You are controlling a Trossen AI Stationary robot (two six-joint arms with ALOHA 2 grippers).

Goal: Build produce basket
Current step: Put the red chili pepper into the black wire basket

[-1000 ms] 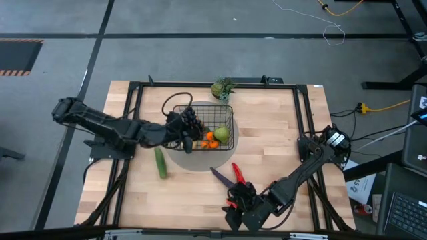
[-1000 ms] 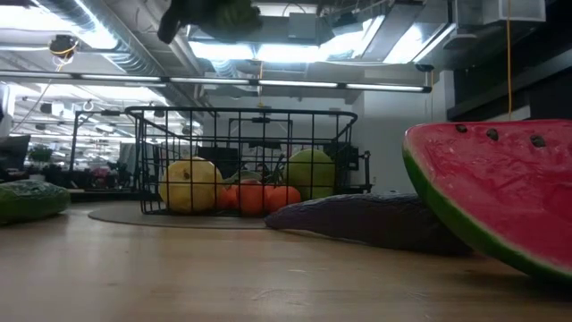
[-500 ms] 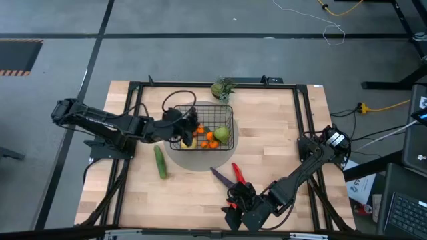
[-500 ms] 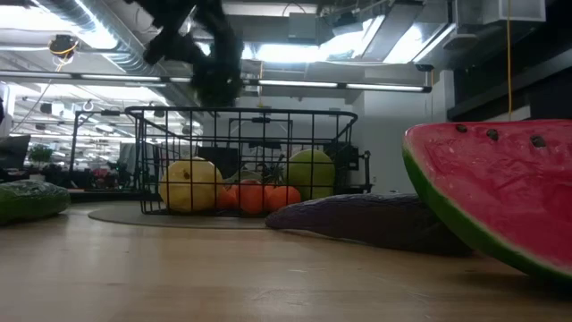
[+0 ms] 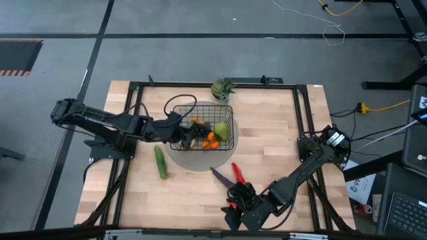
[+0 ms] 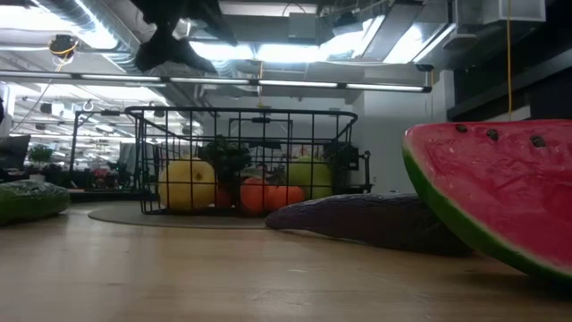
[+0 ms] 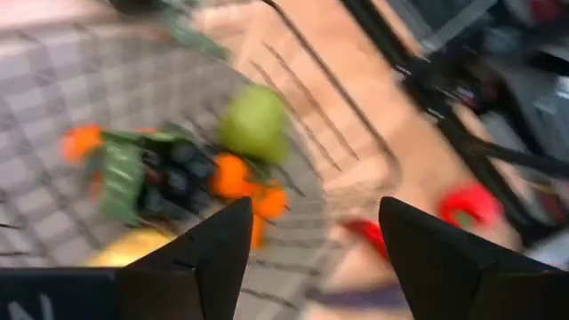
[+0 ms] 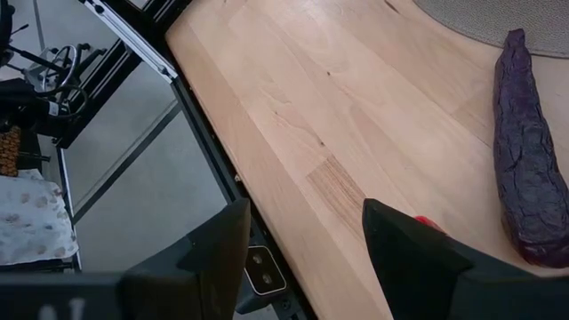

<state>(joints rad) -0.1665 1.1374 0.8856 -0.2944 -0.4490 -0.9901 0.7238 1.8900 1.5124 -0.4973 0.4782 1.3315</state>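
Note:
The black wire basket stands on a round grey mat. In it lie a yellow pear, orange clusters, a green pear and the dark grapes with green leaves. My left gripper is open and empty, above the basket's left side; the low view shows it above the rim. A green cucumber, a purple eggplant and a red chili lie on the table. My right gripper is open and empty near the front edge.
A leafy green bunch lies behind the basket. A watermelon slice lies close to the low camera, beside the eggplant. The grey mat shows in front of the basket. Bare wood lies right of the basket.
My left gripper has come down over the basket with the dark grapes and let go of them. The grapes now lie in the basket among the pears and oranges.

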